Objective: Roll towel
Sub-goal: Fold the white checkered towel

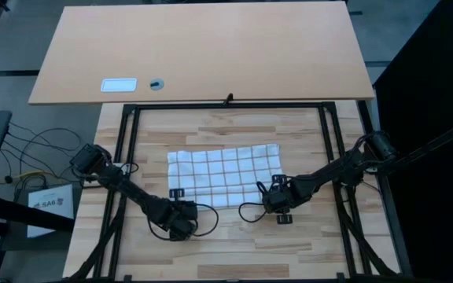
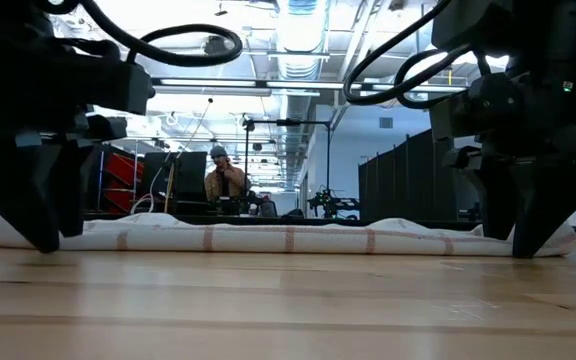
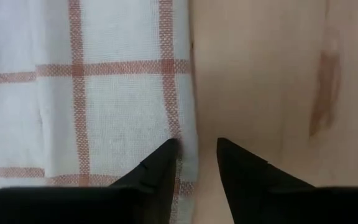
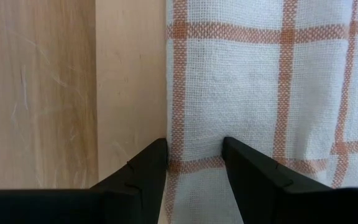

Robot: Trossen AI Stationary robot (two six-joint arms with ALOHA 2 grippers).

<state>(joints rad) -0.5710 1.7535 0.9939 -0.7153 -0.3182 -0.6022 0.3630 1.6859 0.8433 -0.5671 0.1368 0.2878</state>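
The white towel with reddish-brown check lines [image 1: 225, 174] lies spread flat on the wooden table. In the low view it is a low strip [image 2: 288, 237] between both grippers. My left gripper [image 1: 176, 196] stands at the towel's near left corner, fingers pointing down, partly open over the towel's near edge [image 3: 188, 149]. My right gripper [image 1: 276, 189] stands at the towel's near edge close to the right corner, fingers pointing down, partly open over the edge strip [image 4: 194, 146]. My left gripper comes from above, pointing down. One fingertip [image 3: 166, 155] is on the cloth and the other [image 3: 229, 155] on the bare table, with the towel's near edge [image 3: 188, 134] between them. The towel lies flat on the table. My right gripper comes from above, pointing down, with the towel's near edge strip [image 4: 194, 124] between its two fingertips. One fingertip [image 4: 154, 155] is at the edge and the other [image 4: 235, 152] on the cloth. The cloth puckers slightly there, and the towel lies flat on the table.
A black frame [image 1: 124, 157] runs round the work area. Behind it stands a lighter table top [image 1: 250, 47] with a small white label card [image 1: 119, 85] and a small round thing [image 1: 156, 83]. A person [image 2: 223, 180] shows far off in the room.
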